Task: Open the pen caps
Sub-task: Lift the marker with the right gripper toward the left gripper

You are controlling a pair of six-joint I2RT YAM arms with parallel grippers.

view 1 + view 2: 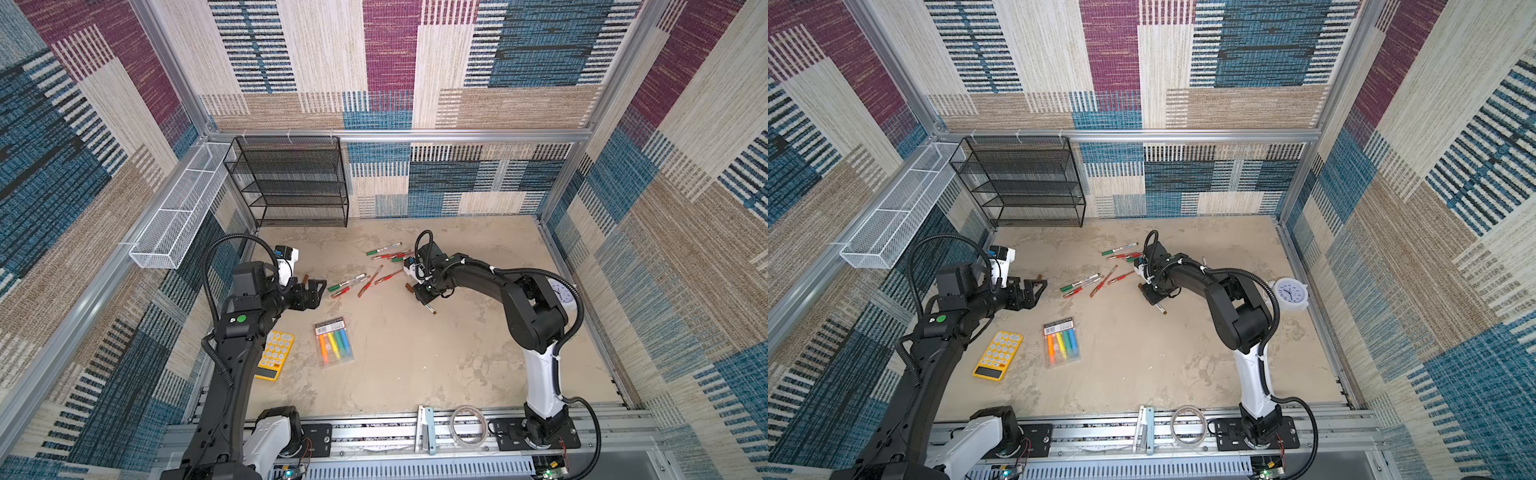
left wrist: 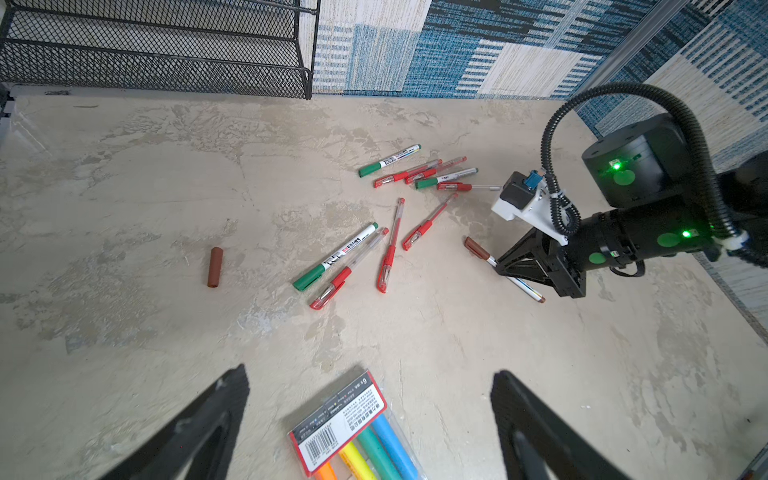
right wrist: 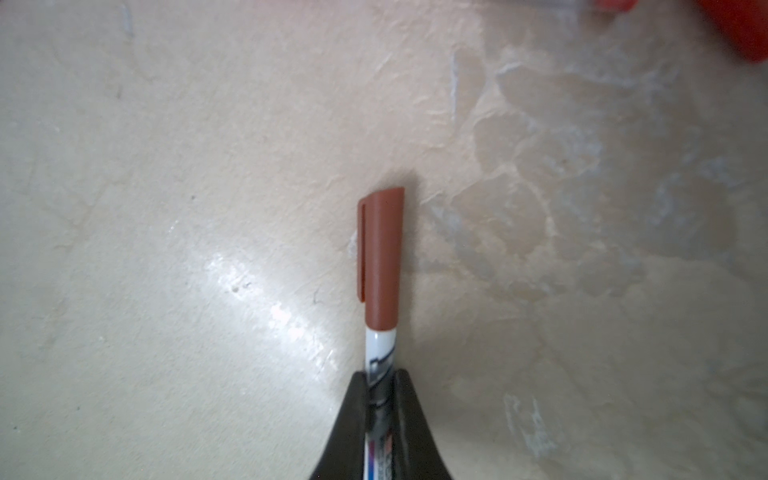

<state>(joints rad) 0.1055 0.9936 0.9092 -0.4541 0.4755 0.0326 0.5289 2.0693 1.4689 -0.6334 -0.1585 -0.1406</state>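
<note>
Three green-capped markers [image 2: 336,257], one brown-capped marker [image 2: 477,249], one loose brown cap [image 2: 215,267]

The right gripper [image 1: 1151,296] pointed down at the table [image 1: 1183,365], clamped on a marker [image 1: 1160,308] whose brown cap [image 1: 1140,286] stuck out to the left. Just left of it lay loose pens [image 1: 1090,284], with the far pens [image 1: 1121,254] behind them. The left gripper [image 1: 1038,287] hung left of these, its jaws seemingly spread, with a loose cap [image 1: 1039,276] just beyond it. Nearer lay a highlighter pack [image 1: 1062,341] and a calculator [image 1: 997,355]. A clock [image 1: 1291,293] sat at the right.
</note>
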